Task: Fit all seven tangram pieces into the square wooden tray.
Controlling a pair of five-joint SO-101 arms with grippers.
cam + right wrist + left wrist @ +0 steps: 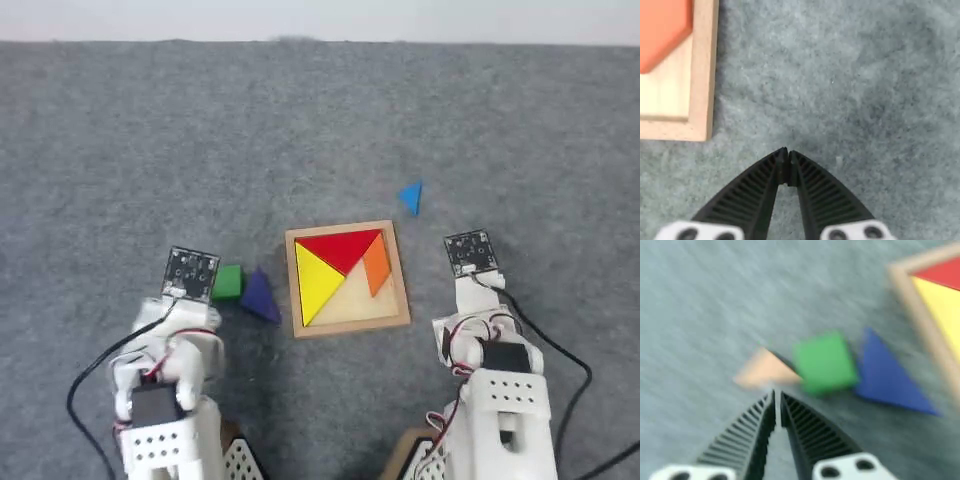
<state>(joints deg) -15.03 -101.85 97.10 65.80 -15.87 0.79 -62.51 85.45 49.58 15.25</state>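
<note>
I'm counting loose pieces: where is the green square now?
High view: the green square lies on the mat, on the left-arm side of the wooden tray, beside the dark blue triangle.

Soft, even light; faint shadows

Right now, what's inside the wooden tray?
The tray holds a red triangle, a yellow triangle and an orange piece; the rest of it is bare wood. The wood under those three pieces is covered, so it cannot be seen.
</note>
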